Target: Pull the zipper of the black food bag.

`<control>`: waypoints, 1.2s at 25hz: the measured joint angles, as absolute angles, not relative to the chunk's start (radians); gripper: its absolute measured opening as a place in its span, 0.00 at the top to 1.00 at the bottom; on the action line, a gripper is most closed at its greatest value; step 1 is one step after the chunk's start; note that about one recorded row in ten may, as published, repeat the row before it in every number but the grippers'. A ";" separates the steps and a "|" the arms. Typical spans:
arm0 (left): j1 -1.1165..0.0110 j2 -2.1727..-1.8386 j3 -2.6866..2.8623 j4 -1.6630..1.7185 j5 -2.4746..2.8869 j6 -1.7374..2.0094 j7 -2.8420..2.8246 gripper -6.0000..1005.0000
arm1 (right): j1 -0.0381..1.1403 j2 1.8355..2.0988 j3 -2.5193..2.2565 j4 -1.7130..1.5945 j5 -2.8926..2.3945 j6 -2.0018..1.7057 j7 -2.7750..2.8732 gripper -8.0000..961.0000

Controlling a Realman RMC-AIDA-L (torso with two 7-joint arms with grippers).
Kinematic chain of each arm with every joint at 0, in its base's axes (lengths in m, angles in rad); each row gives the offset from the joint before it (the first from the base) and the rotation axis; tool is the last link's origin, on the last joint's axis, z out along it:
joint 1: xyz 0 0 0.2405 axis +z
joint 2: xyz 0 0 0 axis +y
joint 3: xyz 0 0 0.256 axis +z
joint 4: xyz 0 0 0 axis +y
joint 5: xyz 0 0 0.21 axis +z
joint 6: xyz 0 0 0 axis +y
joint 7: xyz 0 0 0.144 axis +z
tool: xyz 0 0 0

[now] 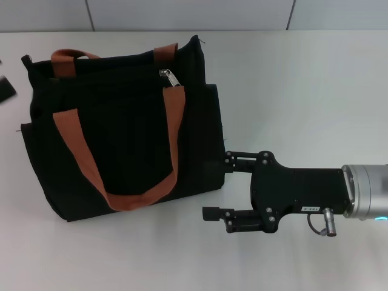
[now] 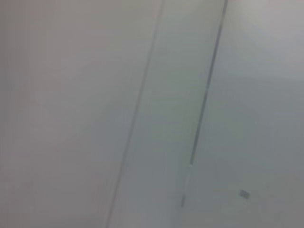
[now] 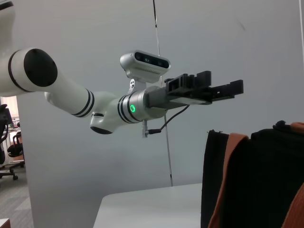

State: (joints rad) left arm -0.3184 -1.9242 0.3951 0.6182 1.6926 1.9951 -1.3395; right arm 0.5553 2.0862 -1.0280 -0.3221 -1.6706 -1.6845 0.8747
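The black food bag (image 1: 121, 127) stands on the white table (image 1: 303, 91) at the left, its brown-orange straps (image 1: 76, 142) hanging over the front. The zipper's silver pull tab (image 1: 168, 77) sits on the top edge, near the bag's right end. My right gripper (image 1: 218, 187) is open and empty, low beside the bag's lower right corner; its upper finger (image 1: 233, 160) is at the bag's side. The bag also shows in the right wrist view (image 3: 256, 180). My left gripper (image 3: 213, 89) is held high in the air, away from the bag.
The left wrist view shows only a pale wall with panel seams (image 2: 204, 95). A dark piece (image 1: 6, 88) pokes in at the head view's far left edge. A wall runs along the table's back edge.
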 joint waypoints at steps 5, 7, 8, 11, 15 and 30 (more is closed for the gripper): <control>-0.292 -1.961 0.595 0.609 1.698 2.008 -1.214 0.17 | 0.556 2.086 -1.036 -0.322 -1.671 -1.683 0.874 0.24; -0.276 -1.981 0.683 0.609 1.700 2.008 -1.147 0.17 | 0.557 2.086 -1.049 -0.322 -1.671 -1.677 0.874 0.24; -0.261 -1.996 0.735 0.606 1.700 2.008 -1.091 0.17 | 0.557 2.086 -1.049 -0.322 -1.671 -1.677 0.874 0.24; -0.232 -2.025 0.807 0.576 1.707 1.995 -0.986 0.17 | 0.560 2.087 -1.054 -0.322 -1.671 -1.674 0.874 0.24; -0.234 -2.038 0.813 0.474 1.774 1.888 -0.886 0.17 | 0.566 2.087 -1.064 -0.288 -1.671 -1.661 0.847 0.24; -0.269 -2.000 0.820 0.433 1.863 1.850 -0.892 0.18 | 0.566 2.091 -1.104 -0.232 -1.667 -1.624 0.796 0.24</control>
State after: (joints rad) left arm -0.2693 -1.9999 0.8196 0.4326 1.8627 1.8500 -0.8922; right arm 0.5659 2.0909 -1.1038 -0.2316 -1.6670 -1.6240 0.7960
